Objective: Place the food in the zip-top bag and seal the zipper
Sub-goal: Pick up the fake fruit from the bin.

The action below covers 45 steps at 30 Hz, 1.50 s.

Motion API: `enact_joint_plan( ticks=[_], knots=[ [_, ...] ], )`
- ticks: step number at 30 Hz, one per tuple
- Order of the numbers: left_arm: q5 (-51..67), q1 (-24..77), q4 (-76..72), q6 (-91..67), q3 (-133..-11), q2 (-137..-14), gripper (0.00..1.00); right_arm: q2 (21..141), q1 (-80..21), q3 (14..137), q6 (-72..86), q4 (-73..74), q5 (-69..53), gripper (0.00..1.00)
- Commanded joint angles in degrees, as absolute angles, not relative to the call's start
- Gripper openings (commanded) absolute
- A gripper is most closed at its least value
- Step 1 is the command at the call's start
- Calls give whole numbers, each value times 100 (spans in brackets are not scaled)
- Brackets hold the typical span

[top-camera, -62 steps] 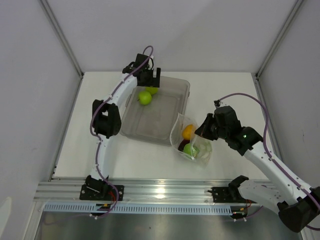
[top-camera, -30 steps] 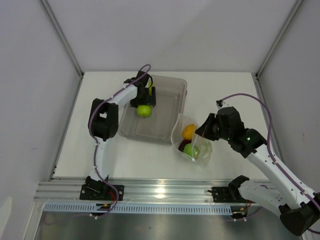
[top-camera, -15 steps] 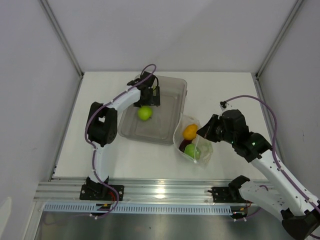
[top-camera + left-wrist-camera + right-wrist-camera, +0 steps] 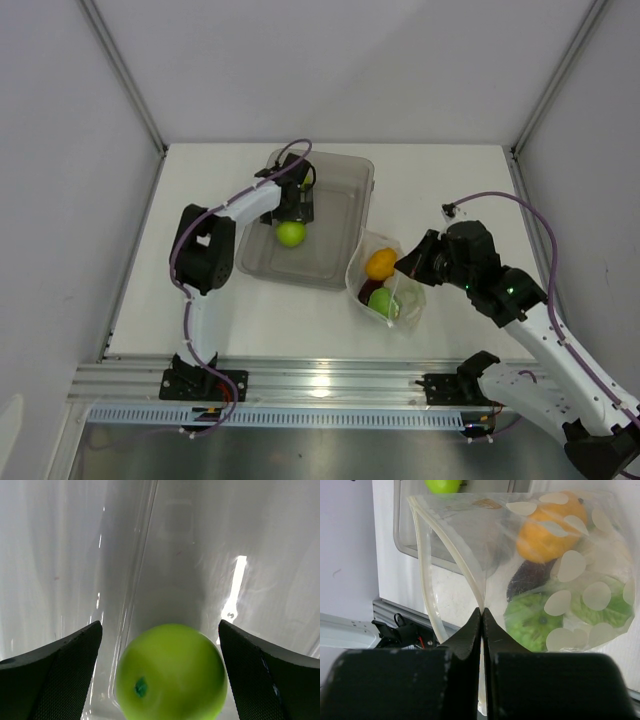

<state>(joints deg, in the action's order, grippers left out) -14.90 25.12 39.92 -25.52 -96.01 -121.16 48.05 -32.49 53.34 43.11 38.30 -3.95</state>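
From the left wrist, the green fruit (image 4: 170, 672) runs off the bottom edge, and both fingers (image 4: 55, 675) of the left gripper (image 4: 160, 624) are cropped at the corners. From the right wrist, the eggplant (image 4: 530, 580) sits mostly hidden under the orange fruit (image 4: 547, 530). The cauliflower piece (image 4: 602, 605) blurs behind white ovals, and the zipper (image 4: 426, 570) vanishes behind the right gripper (image 4: 481, 611).

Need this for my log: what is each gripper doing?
Left gripper: open around the round green toy fruit in the grey tray, not gripping.
Right gripper: shut on the clear plastic zip-top bag's edge.
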Motion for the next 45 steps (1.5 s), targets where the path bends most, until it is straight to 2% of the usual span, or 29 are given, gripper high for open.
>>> enact_joint_plan(
  ticks=[1,31,45],
  knots=[
    [-1583,2610,3903,-2602,-9344,-11593,100,4711,-3243,5335,4386,3762,-413,0],
    [-765,3129,3287,-2452,-7638,-10512,100,4702,-3393,5344,4395,3709,-352,0],
    [-949,3234,3244,-2602,-7216,-10336,99,4650,-3419,5256,4438,3612,-352,0]
  ],
)
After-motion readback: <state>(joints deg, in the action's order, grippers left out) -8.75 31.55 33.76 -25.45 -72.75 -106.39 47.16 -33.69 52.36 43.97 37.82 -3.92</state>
